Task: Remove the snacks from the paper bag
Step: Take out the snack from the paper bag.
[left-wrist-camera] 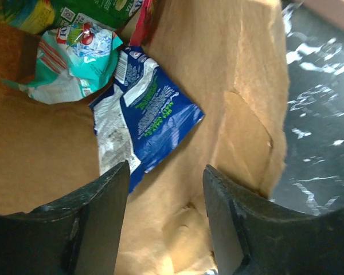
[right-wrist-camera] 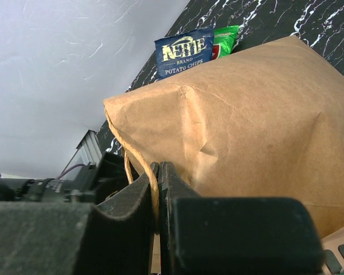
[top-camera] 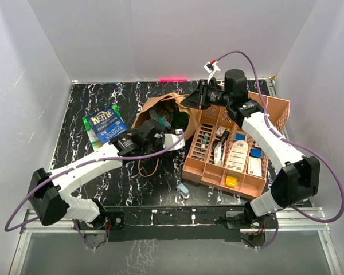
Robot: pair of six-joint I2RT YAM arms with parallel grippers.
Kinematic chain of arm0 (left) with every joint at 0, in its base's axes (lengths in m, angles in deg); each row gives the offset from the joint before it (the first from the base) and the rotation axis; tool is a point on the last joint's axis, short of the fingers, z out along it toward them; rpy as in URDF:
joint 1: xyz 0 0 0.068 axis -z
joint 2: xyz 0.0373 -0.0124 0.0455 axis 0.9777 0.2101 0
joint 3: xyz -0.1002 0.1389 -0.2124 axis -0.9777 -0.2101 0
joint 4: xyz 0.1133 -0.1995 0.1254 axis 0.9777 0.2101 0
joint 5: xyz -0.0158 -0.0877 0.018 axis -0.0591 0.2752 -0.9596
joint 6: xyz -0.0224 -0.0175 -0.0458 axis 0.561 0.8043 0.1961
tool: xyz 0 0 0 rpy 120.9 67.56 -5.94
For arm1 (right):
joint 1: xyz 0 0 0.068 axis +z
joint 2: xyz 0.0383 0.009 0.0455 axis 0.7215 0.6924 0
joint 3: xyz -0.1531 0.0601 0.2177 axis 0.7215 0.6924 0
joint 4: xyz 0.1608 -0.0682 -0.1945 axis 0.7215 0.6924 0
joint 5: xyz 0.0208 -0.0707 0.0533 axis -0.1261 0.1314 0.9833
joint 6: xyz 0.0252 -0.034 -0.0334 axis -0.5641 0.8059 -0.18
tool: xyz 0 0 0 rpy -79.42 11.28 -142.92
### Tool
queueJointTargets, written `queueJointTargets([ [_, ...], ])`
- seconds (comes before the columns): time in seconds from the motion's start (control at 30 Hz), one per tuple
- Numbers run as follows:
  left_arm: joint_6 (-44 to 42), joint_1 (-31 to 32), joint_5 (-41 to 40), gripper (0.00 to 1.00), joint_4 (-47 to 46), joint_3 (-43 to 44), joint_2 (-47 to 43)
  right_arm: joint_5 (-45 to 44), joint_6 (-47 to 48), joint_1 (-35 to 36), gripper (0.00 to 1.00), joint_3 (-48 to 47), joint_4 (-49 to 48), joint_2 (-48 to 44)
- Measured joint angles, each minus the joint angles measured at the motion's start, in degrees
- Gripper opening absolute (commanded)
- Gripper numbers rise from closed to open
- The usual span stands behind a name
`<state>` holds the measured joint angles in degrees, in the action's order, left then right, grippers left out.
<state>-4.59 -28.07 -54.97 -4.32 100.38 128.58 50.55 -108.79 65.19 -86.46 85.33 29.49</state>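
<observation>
The brown paper bag (top-camera: pixel 155 106) lies on its side mid-table, its mouth open toward the front edge of the table. My right gripper (top-camera: pixel 187 102) is shut on the bag's twisted handle (right-wrist-camera: pixel 139 163) at the rim (right-wrist-camera: pixel 159 167). My left gripper (top-camera: pixel 175 139) is open and empty at the bag's mouth (left-wrist-camera: pixel 166 169), its jaws over the brown inner wall. Inside lie a blue packet (left-wrist-camera: pixel 152 112), a teal one (left-wrist-camera: pixel 74 66), a green one (left-wrist-camera: pixel 97 11) and a red sliver (left-wrist-camera: pixel 146 17). The Kettle chip bag (top-camera: pixel 107 123) lies outside on the table to the left, on a green packet (top-camera: pixel 90 129); both show in the right wrist view (right-wrist-camera: pixel 183 51).
The orange slotted tray (top-camera: pixel 278 112) with small white, blue and yellow items stands right of the bag, under my right arm. A pale-blue capsule (top-camera: pixel 183 191) lies near the front edge. The bag's second handle loop (top-camera: pixel 149 167) rests on the table below my left wrist.
</observation>
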Motion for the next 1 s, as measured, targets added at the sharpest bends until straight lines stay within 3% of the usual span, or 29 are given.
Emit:
queueJointTargets([
  [0.27,-9.0,-0.9,-3.2,0.62,-1.4,0.0,5.0,-0.1,0.6,0.0,0.07,0.0,1.2,-0.5],
  [0.57,-12.8,-5.0,-4.2,0.60,-7.7,0.0,12.4,-0.1,1.0,0.0,0.07,0.0,1.9,-0.6],
  [0.87,-13.3,-8.6,-5.7,0.24,-11.7,2.1,18.4,-0.1,1.4,0.0,0.07,0.0,2.1,-0.7],
  [1.0,-12.4,-8.4,-4.9,0.01,-11.6,2.4,17.2,-0.1,1.6,0.0,0.07,0.0,2.4,-0.7],
])
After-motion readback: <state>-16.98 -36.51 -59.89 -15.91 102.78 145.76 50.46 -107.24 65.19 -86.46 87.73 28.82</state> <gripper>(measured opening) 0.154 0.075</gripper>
